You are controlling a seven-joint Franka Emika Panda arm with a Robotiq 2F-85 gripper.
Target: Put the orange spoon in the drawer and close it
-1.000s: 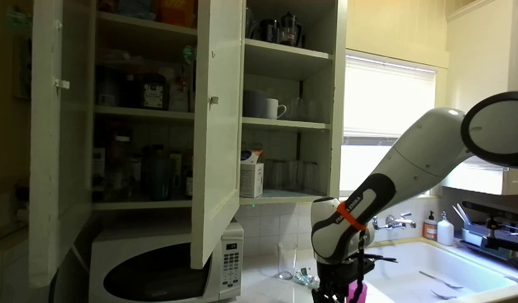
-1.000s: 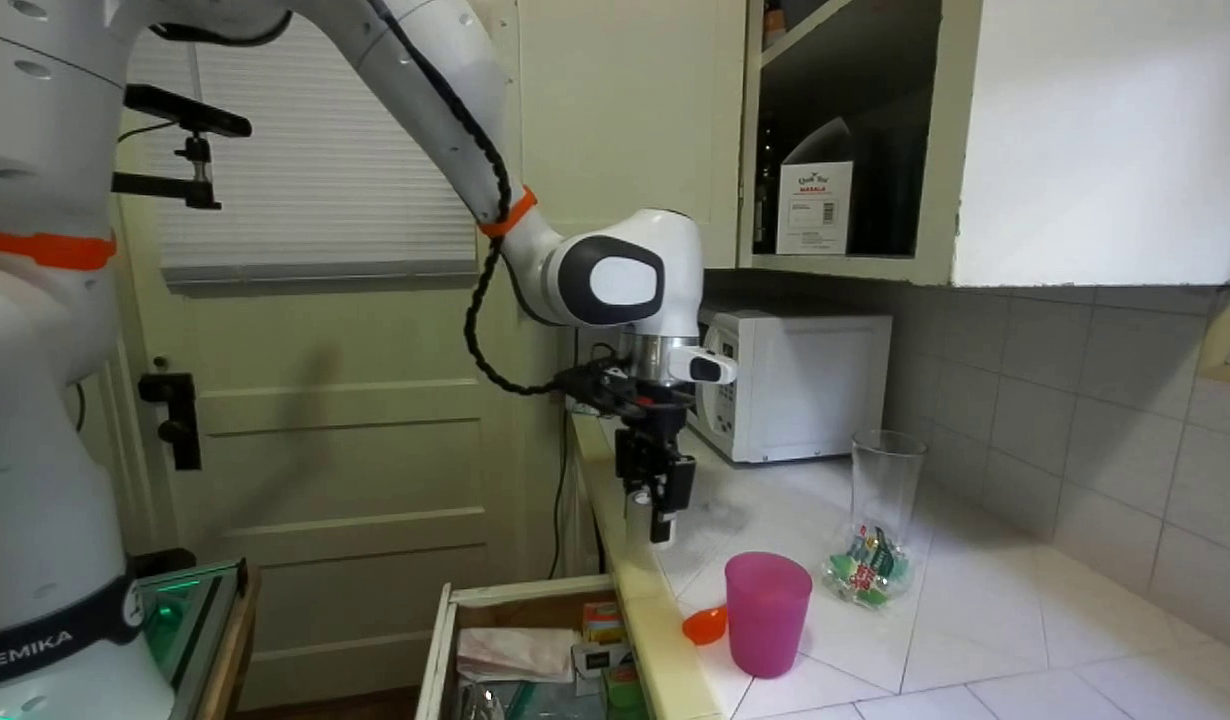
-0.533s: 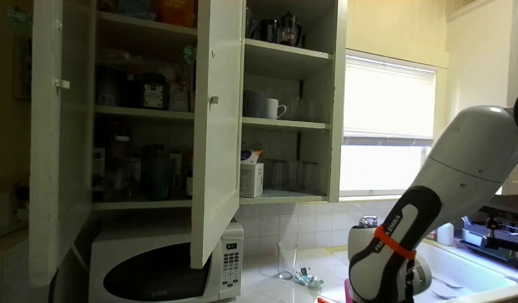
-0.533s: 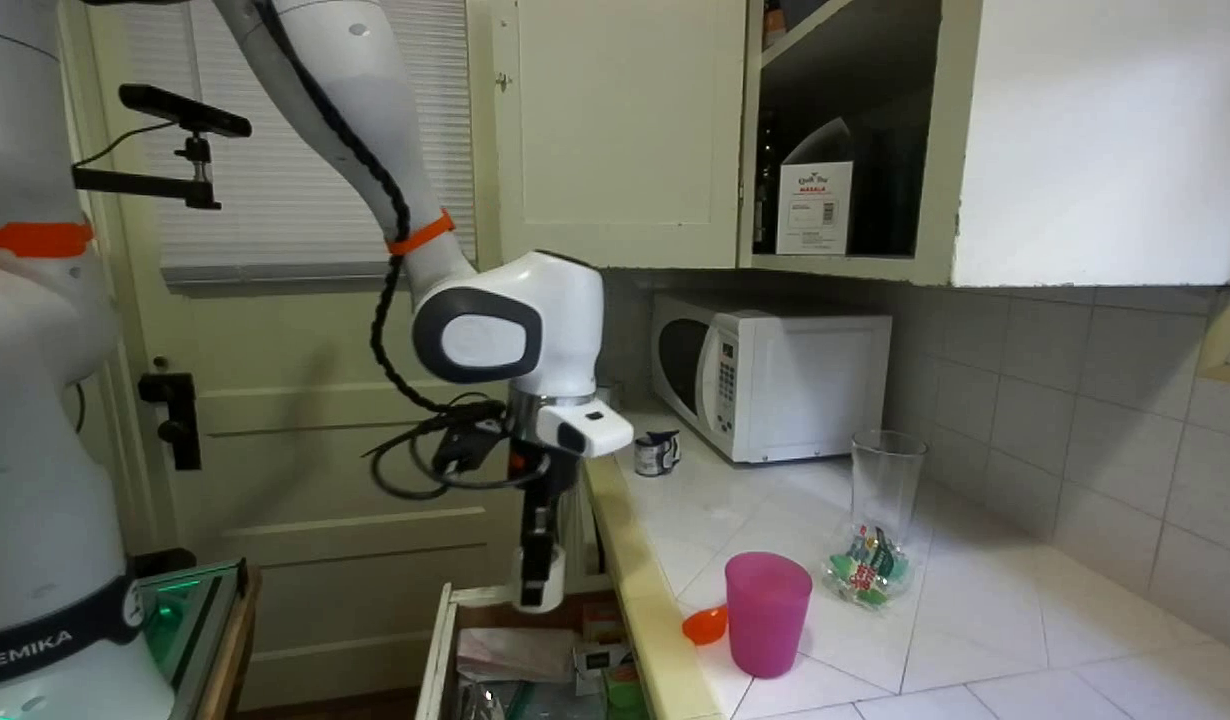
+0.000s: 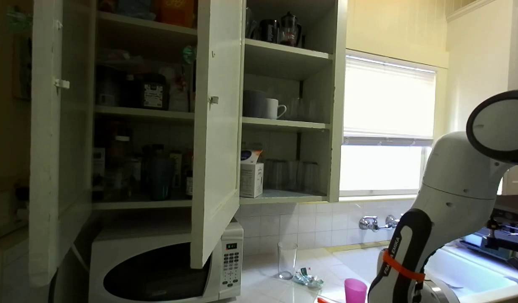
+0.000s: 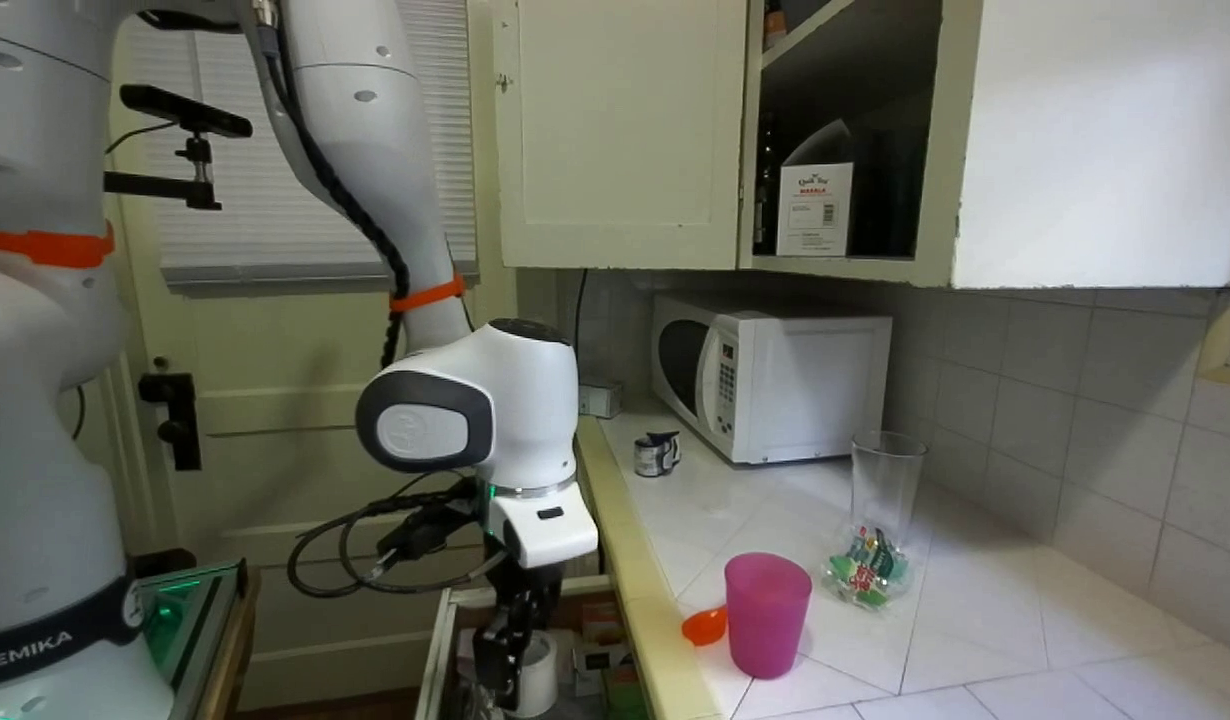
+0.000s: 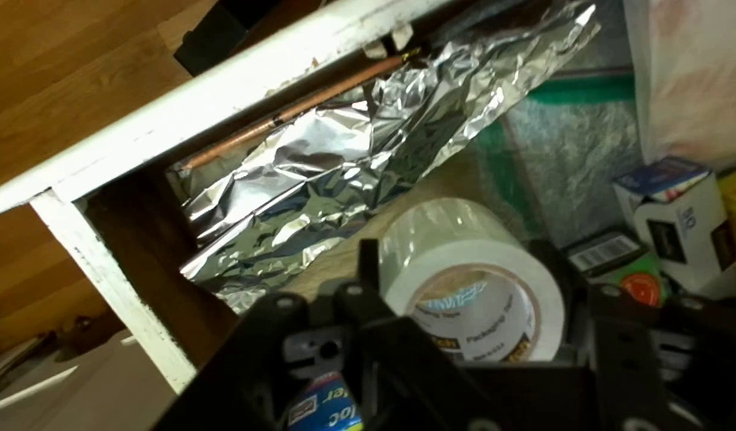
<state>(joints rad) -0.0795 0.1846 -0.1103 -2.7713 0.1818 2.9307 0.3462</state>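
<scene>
Orange spoon (image 6: 706, 626) on the tiled counter (image 6: 975, 610), drawer (image 7: 224, 93) open below

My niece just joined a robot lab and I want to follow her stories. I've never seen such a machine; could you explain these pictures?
The big white machine is a robot arm; the black gripper at its end works as its hand. Two pictures are taken from outside it, from different places; the close-up comes from its wrist, looking down into an open drawer. There the gripper holds a roll of tape; whether the tape touches what lies below, I can't tell. On the counter you can see a pink cup, an orange spoon partly hidden by it, a tall glass, a crumpled packet and a microwave. The spoon is meant to go in the drawer but isn't there yet.
</scene>
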